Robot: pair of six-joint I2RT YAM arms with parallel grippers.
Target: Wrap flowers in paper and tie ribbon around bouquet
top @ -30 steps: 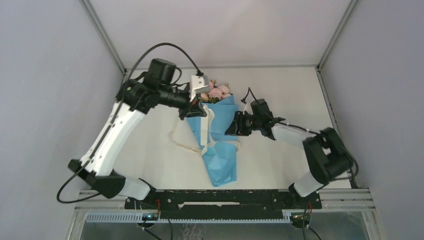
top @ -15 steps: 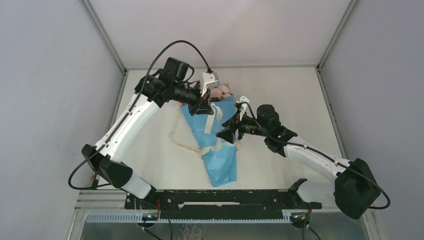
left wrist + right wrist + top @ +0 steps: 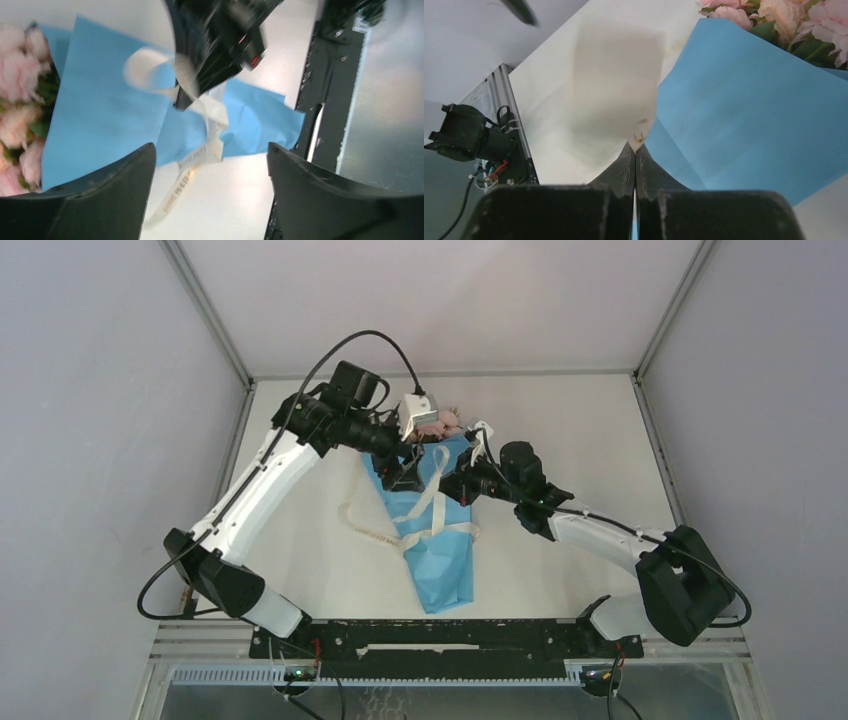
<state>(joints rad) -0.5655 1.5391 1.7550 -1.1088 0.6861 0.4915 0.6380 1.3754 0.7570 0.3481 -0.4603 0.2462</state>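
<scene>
A white table [image 3: 560,440] fills the floor of the enclosure, matte and lit evenly; plain pale grey walls [image 3: 90,440] close it in on three sides, with slim aluminium posts [image 3: 205,310] running up the back corners; a black rail [image 3: 440,640] carrying the two arm bases lies along the near edge.

The bouquet [image 3: 420,530] lies flat near the middle of the table, its narrow end pointing toward the rail and its wide end toward the back wall; the flowers [image 3: 445,421] show pink at that far end, and the light-blue paper [image 3: 445,575] is creased lower down. The ribbon [image 3: 440,532] crosses the cone about midway along it; one strand climbs diagonally over the paper, and a loose tail curls onto the bare table on the left.

Both arms reach in over the upper half of the cone. The left gripper [image 3: 403,477] hovers high above the paper; seen from its own wrist, its fingers [image 3: 100,200] stand well apart with nothing between them. The right gripper [image 3: 452,487] sits at the cone's right edge; its fingers [image 3: 624,172] are pressed together, pinching the ribbon, which rises from their tips as a blurred cream band.
</scene>
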